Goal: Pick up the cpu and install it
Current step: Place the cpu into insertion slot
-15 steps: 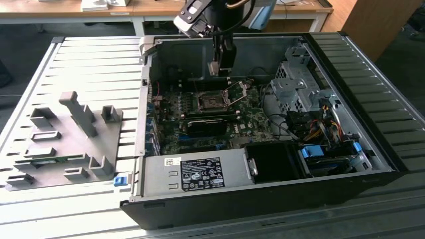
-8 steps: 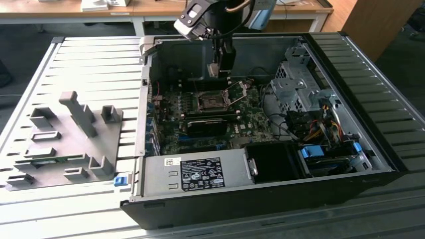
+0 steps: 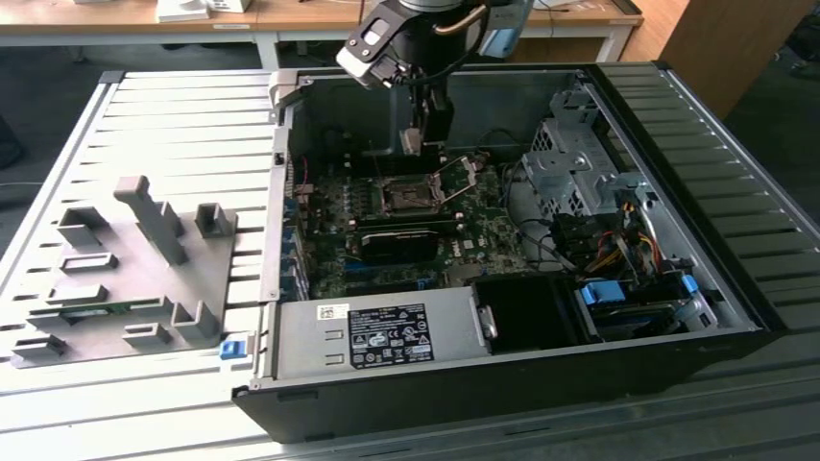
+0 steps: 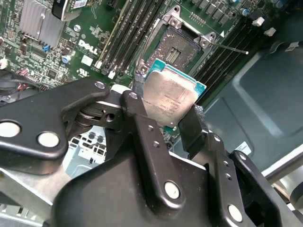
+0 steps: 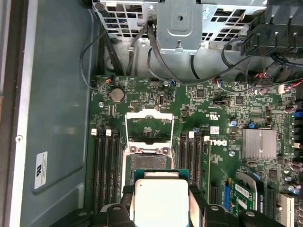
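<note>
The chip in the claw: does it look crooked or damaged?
Nothing stands out. The cpu looks whole, clamped by the gripper at two opposite edges, and hangs close to the socket, whose frame is flipped open.

A ribbed grey metal worktable (image 3: 180, 125) is lit evenly. Behind it, white-legged pale wooden desks (image 3: 307, 14) (and a brown wooden panel (image 3: 731, 48)) are seen on dark floor (image 3: 52, 67).

The gripper (image 3: 420, 136) is hanging inside the open computer case (image 3: 513, 384), above the motherboard (image 3: 326, 257) and its socket (image 3: 413, 197). It is pinching what seems to be the cpu (image 3: 412, 141), a small pale piece. The grey holder plate (image 3: 115, 279) is lying on the slatted table (image 3: 180, 115), on the exterior view's left.
</note>
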